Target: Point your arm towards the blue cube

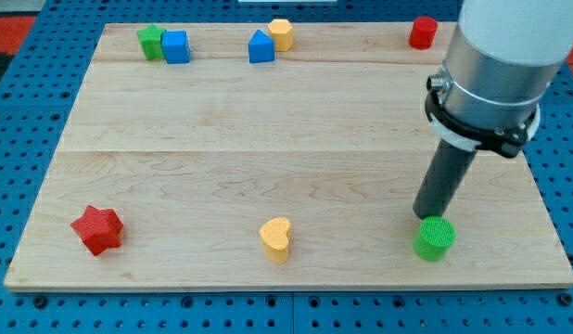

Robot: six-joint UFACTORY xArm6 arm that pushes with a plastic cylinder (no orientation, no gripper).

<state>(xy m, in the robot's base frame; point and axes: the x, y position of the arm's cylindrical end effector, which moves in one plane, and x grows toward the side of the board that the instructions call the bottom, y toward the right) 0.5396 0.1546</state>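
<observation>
progress: barely begun, by our read; our tip (424, 215) sits at the view's lower right, just behind the green cylinder (435, 238)
target: blue cube (176, 46) at the worktop (268, 139) top left, touching the green star (151, 42), well apart from our tip
left: cross the worktop diagonally
decoy: blue house-shaped block (261, 46) beside the yellow block (281, 33)
claw: none fitted, just a rod
writing: none readable

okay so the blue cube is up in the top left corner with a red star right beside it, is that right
Not quite. The camera view shows the blue cube near the view's top left, but the star touching its left side is the green star, not a red one.
</observation>
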